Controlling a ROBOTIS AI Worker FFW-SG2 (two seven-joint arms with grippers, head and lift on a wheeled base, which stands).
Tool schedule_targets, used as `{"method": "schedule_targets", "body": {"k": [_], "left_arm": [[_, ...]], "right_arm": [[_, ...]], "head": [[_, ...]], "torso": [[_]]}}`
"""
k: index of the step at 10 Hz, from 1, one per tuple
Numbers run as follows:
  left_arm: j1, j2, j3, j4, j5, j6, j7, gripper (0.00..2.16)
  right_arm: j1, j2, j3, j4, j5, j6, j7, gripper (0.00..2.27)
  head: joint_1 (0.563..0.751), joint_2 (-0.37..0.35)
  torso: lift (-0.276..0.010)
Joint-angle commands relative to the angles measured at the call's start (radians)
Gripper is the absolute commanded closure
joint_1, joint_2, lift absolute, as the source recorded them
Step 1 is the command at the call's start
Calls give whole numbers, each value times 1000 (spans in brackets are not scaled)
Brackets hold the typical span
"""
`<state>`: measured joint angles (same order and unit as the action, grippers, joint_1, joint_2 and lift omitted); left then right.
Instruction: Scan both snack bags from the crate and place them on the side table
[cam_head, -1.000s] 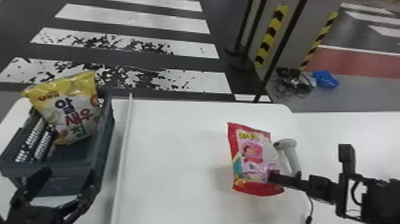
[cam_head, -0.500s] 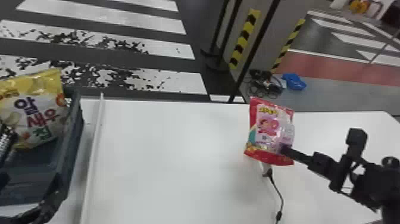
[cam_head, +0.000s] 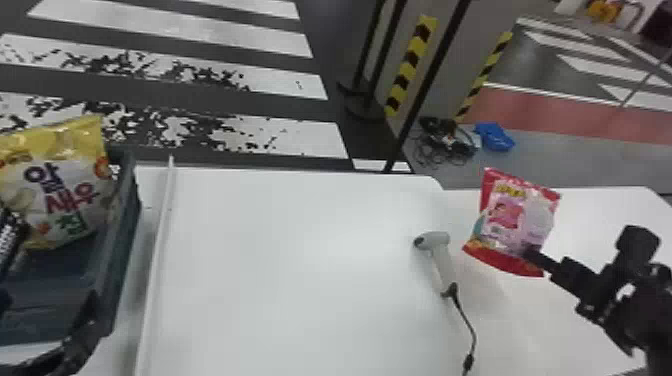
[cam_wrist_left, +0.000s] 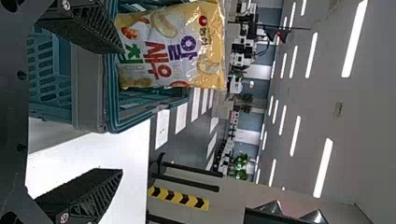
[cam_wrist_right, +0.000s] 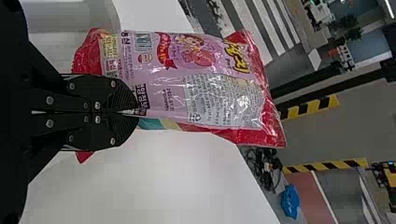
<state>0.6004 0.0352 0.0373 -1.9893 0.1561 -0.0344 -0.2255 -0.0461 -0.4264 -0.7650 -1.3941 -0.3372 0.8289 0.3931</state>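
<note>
Two snack bags show, one red and one yellow. The red bag (cam_head: 517, 220) is up in the air over the side bench (cam_head: 600, 225), near where it meets the left edge of the main bench's neighbor, the right edge of the main bench (cam_head: 300, 275). The right gripper (cam_head: 532, 255) has its fingers pinched tight on the low part of that bag. The yellow bag (cam_head: 65, 190) stands up in the one crate (cam_head: 120, 235), and its top pokes out over the rim. The left gripper (cam_head: 49, 310) is by the near side of the crate, with its fingers wide apart and nothing between them. One long white bar (cam_head: 157, 250) runs from the far edge of the main bench to the near side, just beside the crate. One scanner (cam_head: 435, 240) lies near the right edge of the main bench, and its one cord (cam_head: 467, 320) trails to the near side. A big flat space lies between the bar and the scanner, with lots of room to move. More room lies to the right of the red bag, up to the side bench's far right corner.
</note>
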Motion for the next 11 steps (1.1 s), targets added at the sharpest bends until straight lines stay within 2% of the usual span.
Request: {"method": "schedule_targets", "body": {"k": [1,4,6,7,8,9,11], "left_arm": [[-1,0,3,3,2,0,-1,83],[1,6,6,3,11,-3,-1,83],[1,8,6,1,14,-6,-1,83],[1,11,6,1,19,-6,-1,83],[2,11,7,3,20,-9,-3,83],[4,14,9,1,23,-12,-5,83],[10,12,15,-3,25,-15,-9,83]], "right_arm": [[-20,-12,-2,92,6,-81,-43,2263],[-60,-34,9,256,7,-265,-151,2263],[-90,-52,9,360,3,-339,-181,2256],[-104,-58,12,403,6,-385,-194,1757],[-104,-60,29,428,10,-443,-220,367],[-104,-60,49,431,10,-471,-280,-2],[-90,-45,49,429,-19,-599,-332,53]], "head": [[695,-350],[695,-350],[695,-350],[695,-350],[695,-350],[695,-350],[695,-350]], "torso": [[-95],[-95],[-95],[-95],[-95],[-95],[-95]]}}
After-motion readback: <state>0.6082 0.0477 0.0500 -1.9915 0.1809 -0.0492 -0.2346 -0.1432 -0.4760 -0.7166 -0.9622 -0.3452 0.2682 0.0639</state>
